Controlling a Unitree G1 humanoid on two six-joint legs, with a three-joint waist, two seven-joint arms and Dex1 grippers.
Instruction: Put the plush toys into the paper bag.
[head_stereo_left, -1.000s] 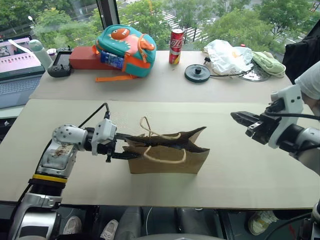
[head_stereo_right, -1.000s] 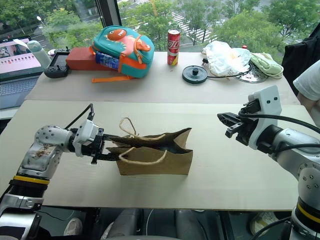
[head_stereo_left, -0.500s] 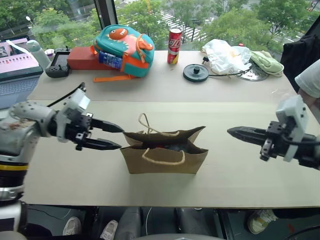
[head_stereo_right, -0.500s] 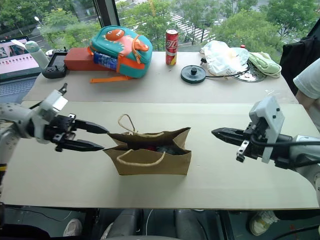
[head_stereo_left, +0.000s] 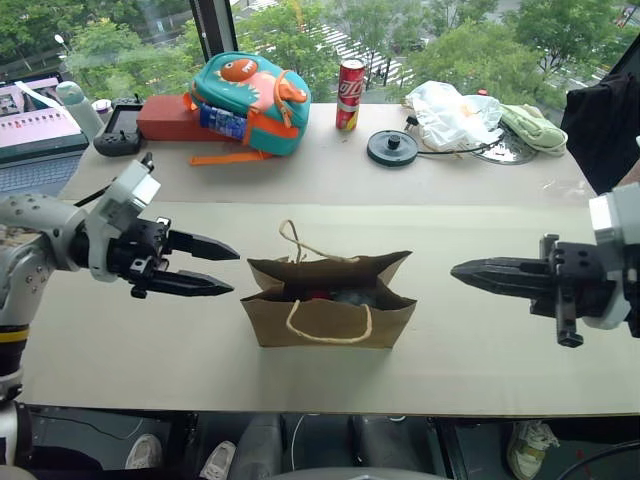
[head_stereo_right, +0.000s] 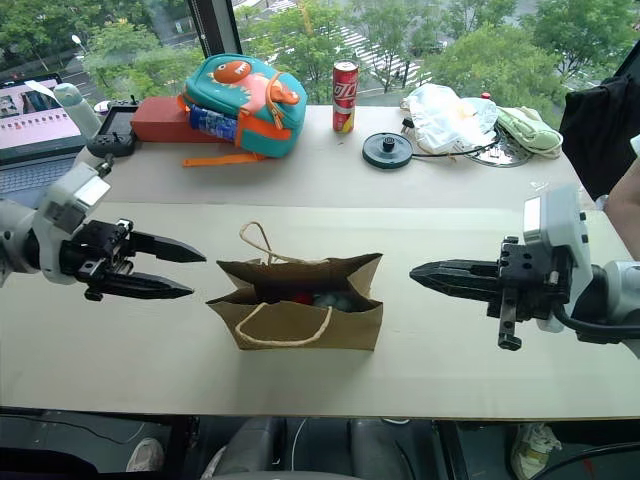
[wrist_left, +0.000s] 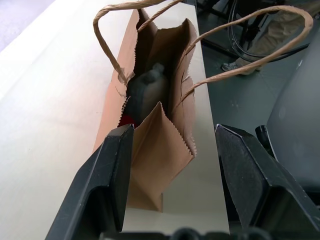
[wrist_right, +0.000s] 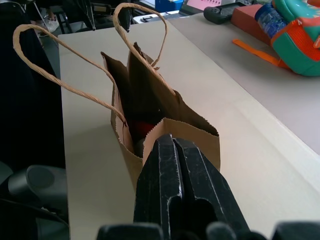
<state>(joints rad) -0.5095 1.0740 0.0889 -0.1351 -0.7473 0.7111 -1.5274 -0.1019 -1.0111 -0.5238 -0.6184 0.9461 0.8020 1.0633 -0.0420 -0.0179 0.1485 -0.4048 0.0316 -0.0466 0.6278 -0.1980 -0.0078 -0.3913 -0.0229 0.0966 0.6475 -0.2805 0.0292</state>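
Paper bag (head_stereo_left: 330, 310) stands between spread left gripper (head_stereo_left: 225, 268) and closed right gripper (head_stereo_left: 462, 270); toys inside.

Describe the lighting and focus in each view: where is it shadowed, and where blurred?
Head views: even daylight, faint shadows, paper bag sharp. Left wrist view: bag interior dark, toys dim, near fingers soft. Right wrist view: closed fingers blurred, bag inside shadowed.

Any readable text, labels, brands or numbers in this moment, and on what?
Nothing here can be read for certain.
Red drinks can: white lettering, too small to read.
Laptop screen: pink page, text blurred.
Bottle label in the teal and orange fish-face backpack: blurred.
Brown kraft paper bag: no print visible.
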